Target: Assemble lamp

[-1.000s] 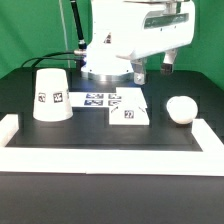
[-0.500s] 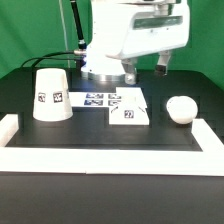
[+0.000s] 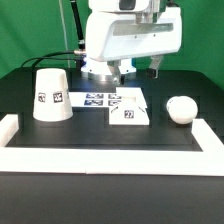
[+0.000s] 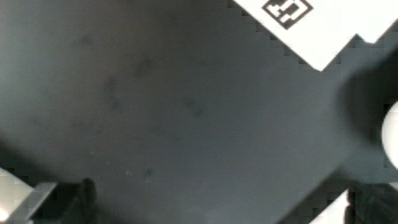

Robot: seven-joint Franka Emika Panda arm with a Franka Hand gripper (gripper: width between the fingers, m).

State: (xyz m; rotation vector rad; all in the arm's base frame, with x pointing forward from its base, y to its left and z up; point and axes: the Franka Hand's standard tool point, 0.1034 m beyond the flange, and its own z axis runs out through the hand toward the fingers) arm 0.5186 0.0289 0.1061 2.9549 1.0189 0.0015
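The conical shade (image 3: 50,95) stands mouth-down at the exterior view's left. The square base block (image 3: 128,114) sits in the middle, in front of the marker board (image 3: 104,99). The round bulb (image 3: 181,109) lies at the right. My gripper (image 3: 139,69) hangs open and empty above the table, behind the base block and touching nothing. In the wrist view both fingertips (image 4: 61,203) frame bare dark table, with the gripper (image 4: 214,208) holding nothing. A white tagged corner (image 4: 313,24) and a curved white edge (image 4: 391,132) show at the border of that view; I cannot tell which parts they are.
A long white border rail (image 3: 100,156) runs along the table's front, with raised ends at the exterior view's left (image 3: 8,130) and right (image 3: 205,133). Cables (image 3: 55,55) lie behind the shade near the arm's foot.
The gripper has shifted toward the exterior view's left and a little downward. The shade, base block and bulb have not moved.
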